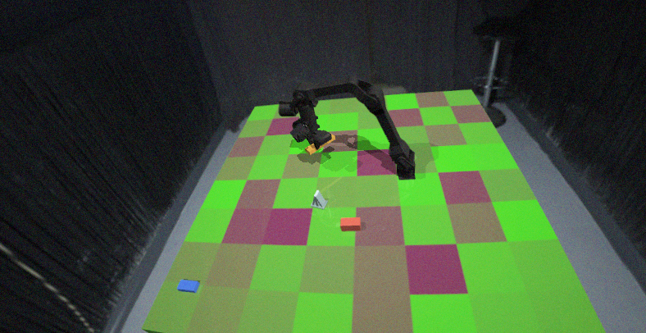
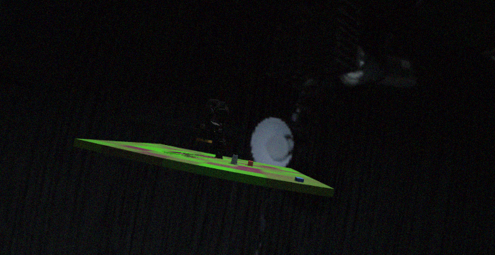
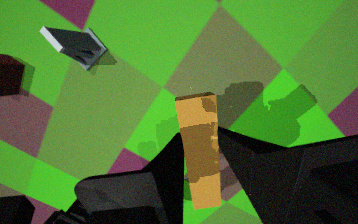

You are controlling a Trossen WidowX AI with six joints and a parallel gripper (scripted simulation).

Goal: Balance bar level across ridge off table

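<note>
The orange-yellow bar [image 1: 311, 149] [image 2: 204, 140] [image 3: 198, 114] is held above the table, clear of it in the exterior view. My gripper [image 1: 320, 143] [image 3: 198, 133] is shut on the bar near its middle, with both ends sticking out past the fingers. In the wrist view the bar runs lengthwise between the fingers. The grey-white ridge [image 1: 318, 199] [image 2: 234, 159] [image 3: 73, 46] stands upright on the table, narrow at its top edge. It is apart from the bar, in front of the gripper in the top view and at the upper left of the wrist view.
A red block [image 1: 350, 224] [image 2: 250, 162] [image 3: 0, 75] lies close to the ridge. A blue block [image 1: 188, 285] [image 2: 299, 179] lies near the table's front left corner in the top view. The arm's base [image 1: 405, 167] stands to the right of the gripper there.
</note>
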